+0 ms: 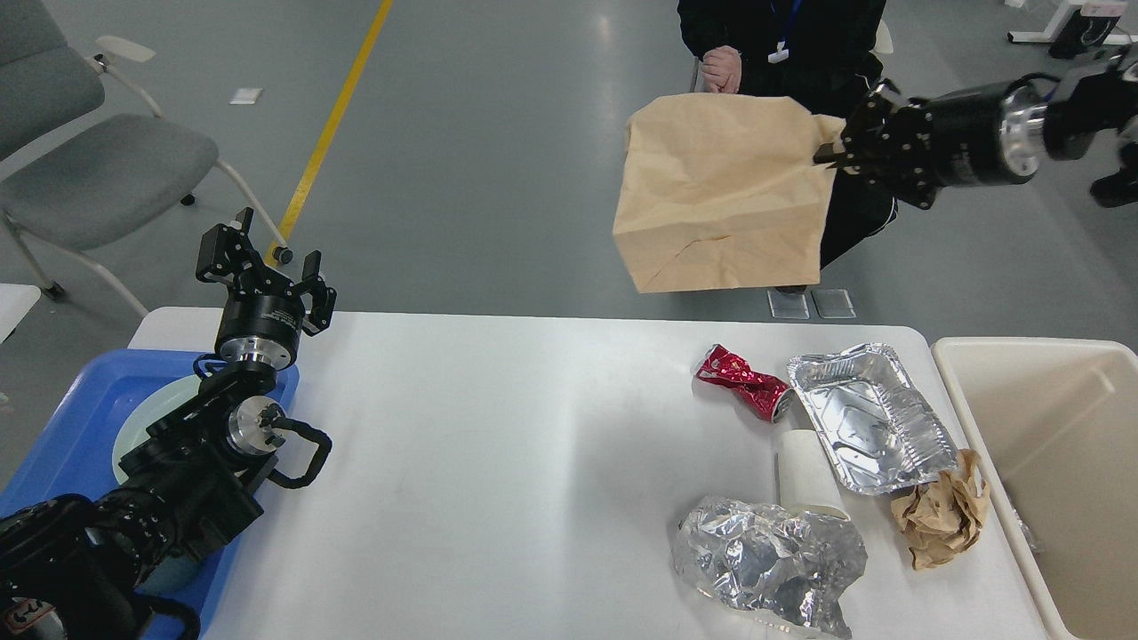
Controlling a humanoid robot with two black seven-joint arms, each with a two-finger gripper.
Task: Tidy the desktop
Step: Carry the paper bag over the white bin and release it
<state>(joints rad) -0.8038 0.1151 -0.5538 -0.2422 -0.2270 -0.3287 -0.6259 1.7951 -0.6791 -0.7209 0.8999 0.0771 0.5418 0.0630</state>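
The white desktop (498, 462) fills the lower view. My right gripper (840, 147) is shut on the edge of a brown paper bag (720, 191) and holds it high in the air, beyond the table's far edge. On the right of the desktop lie a crushed red can (742, 384), a foil tray (867, 418), a white paper cup (805, 471), a crumpled foil sheet (769, 560) and a crumpled brown paper ball (942, 517). My left gripper (264, 258) is open and empty above the table's far left corner.
A blue tray (80, 427) holding a pale plate stands at the left edge under my left arm. A beige bin (1045, 444) stands beside the table on the right. A seated person (791, 53) is beyond the table, a grey chair (80, 169) at far left.
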